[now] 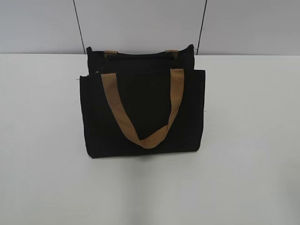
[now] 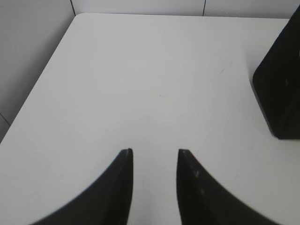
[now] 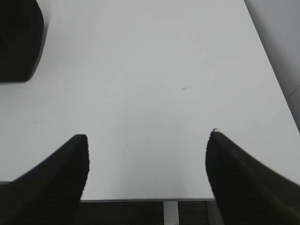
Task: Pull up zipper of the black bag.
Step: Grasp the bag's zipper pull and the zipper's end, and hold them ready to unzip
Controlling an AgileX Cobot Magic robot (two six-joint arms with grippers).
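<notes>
The black bag (image 1: 143, 112) stood untouched; both arms' fingers (image 2: 125, 161) (image 3: 77, 145) were spread, holding nothing. One should hold the bag while the other pinches the zipper.

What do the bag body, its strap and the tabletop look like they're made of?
Bag: matte black woven fabric, probably canvas; it stands in a soft-edged boxy shape and shows no shine. Strap: tan flat webbing, likely cotton or nylon; it droops in a limp loop down the front. Table: smooth white hard surface, perhaps laminate, with a slight sheen.
</notes>
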